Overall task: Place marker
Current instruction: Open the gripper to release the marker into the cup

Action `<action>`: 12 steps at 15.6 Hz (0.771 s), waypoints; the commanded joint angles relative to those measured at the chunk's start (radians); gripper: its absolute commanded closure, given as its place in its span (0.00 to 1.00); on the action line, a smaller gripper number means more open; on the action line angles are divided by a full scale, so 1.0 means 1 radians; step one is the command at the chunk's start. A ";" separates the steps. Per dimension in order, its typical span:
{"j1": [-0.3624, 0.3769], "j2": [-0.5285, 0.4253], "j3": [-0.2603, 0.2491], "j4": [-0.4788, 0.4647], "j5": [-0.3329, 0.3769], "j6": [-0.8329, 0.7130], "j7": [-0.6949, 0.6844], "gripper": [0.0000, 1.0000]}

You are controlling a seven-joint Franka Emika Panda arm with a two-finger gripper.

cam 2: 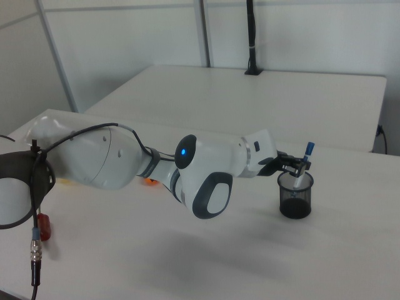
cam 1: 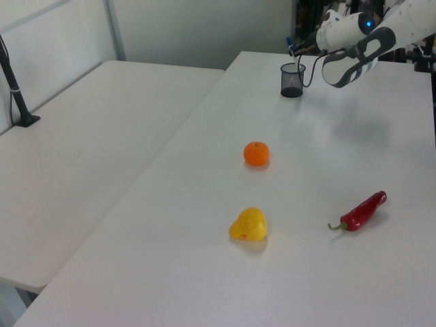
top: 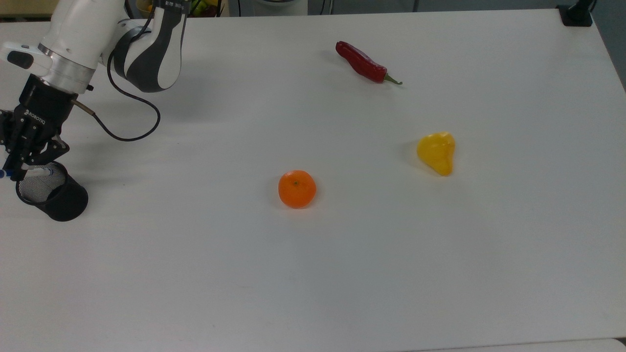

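A black mesh cup [top: 63, 200] [cam 1: 291, 85] [cam 2: 294, 203] stands near the top view's left edge. My gripper [top: 19, 168] [cam 2: 300, 164] [cam 1: 293, 50] hovers at the cup's rim, shut on the marker [cam 2: 303, 174] [top: 43, 171]. In the right view the marker stands nearly upright. Its blue cap is above the fingers and its white lower end dips inside the cup's mouth. In the left view the marker [cam 1: 298, 65] is a thin line running down into the cup.
On the white table [top: 342, 269] lie an orange [top: 297, 188] [cam 1: 256, 154] in the middle, a yellow pepper [top: 436, 152] [cam 1: 248, 225] towards the top view's right, and a red chili [top: 361, 62] [cam 1: 364, 210] at the back. My arm's cable [top: 128, 138] loops above the table behind the cup.
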 commanded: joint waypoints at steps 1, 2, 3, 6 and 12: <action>0.014 0.000 -0.008 0.000 0.020 0.023 0.001 0.15; 0.017 0.000 -0.008 0.000 0.019 0.023 -0.001 0.00; 0.018 -0.003 -0.008 -0.001 0.019 0.023 -0.004 0.00; 0.017 -0.007 -0.008 -0.001 0.019 0.023 -0.004 0.00; 0.014 -0.019 -0.008 -0.001 0.020 0.022 -0.001 0.00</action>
